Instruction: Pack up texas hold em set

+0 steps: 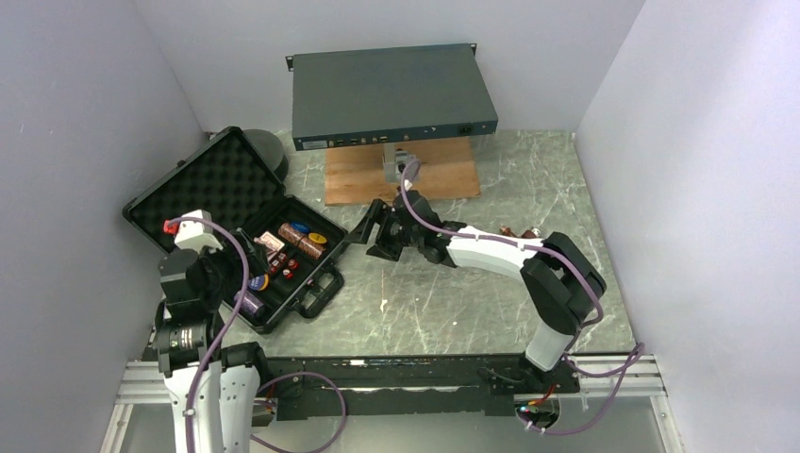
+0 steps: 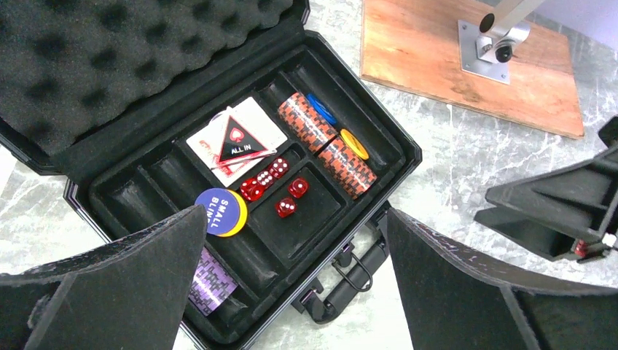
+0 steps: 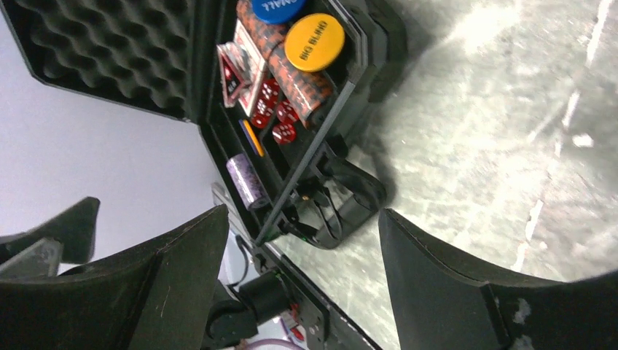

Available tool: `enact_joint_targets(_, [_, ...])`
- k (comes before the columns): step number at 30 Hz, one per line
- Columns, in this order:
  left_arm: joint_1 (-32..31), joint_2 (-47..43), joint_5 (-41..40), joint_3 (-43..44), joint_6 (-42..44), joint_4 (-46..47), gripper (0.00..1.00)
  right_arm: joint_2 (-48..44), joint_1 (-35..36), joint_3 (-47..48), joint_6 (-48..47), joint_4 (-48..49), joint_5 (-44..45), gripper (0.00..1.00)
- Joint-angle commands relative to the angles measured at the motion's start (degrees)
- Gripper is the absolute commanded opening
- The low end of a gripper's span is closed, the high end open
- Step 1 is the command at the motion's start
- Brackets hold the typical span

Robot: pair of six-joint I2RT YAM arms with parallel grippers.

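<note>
- Fingers [image 2: 124, 284] spread wide on both sides and nothing held: left gripper [image 2: 295, 248] above the case [image 2: 328, 211], right gripper [image 1: 379, 232] just beside its handle [image 2: 357, 273].
- Case lies open, foam lid [image 2: 109, 65] back, with chips [image 2: 321, 131], dice [image 2: 280, 191] and cards [image 2: 244, 135] inside.
- We reckon packing's done; next, swing that lid shut.

Soft, even light is coming from overhead; the poker case [image 1: 212, 189] is casting only a faint shadow on the marble bench [image 1: 472, 302]. In the right wrist view the bench is glaring white, and the near jaws are looking fairly sharp in the left wrist view.
</note>
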Motion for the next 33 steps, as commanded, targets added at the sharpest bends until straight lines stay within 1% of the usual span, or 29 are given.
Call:
enact_joint_targets(1, [0.5,1.6,-0.5,0.9,0.0,1.5,0.99,-5.6,-0.1,-3.6,-3.6,0.6,1.8,0.78])
enact_joint_targets(5, [0.5,3.7,-2.2,1.8,0.3,1.7,0.99,-9.8,-0.3,-6.9,-6.9,-1.2,4.0,0.77])
enact_joint_targets(10, [0.5,8.9,-4.8,7.0,0.1,1.7,0.98,-13.1,-1.0,-10.2,-10.2,-2.6,5.6,0.77])
enact_joint_targets(13, [0.5,13.5,-5.0,13.1,-0.4,1.3,0.97,-14.6,-1.7,-12.8,-10.5,-1.3,4.8,0.77])
enact_joint_targets(17, [0.5,20.9,-8.4,21.9,-0.5,0.0,0.98,-15.9,-1.9,-14.9,-11.2,-0.3,4.4,0.77])
enact_joint_targets(21, [0.5,27.4,-9.0,29.8,-0.7,-0.3,0.99,-16.3,-1.9,-16.0,-12.0,-0.2,4.2,0.77])
enact_joint_targets(24, [0.5,32.4,-11.1,36.4,-2.5,-2.5,0.98,-16.5,-1.9,-17.3,-12.5,0.6,4.3,0.77])
enact_joint_targets(30, [0.6,39.2,-15.4,46.2,-3.8,-2.3,0.97,-17.1,-1.9,-18.5,-14.2,0.1,4.5,0.77])
enact_joint_targets(33, [0.5,42.3,-16.5,48.8,-4.3,-1.0,0.97,-18.0,-1.9,-19.0,-15.8,-0.9,5.2,0.77])
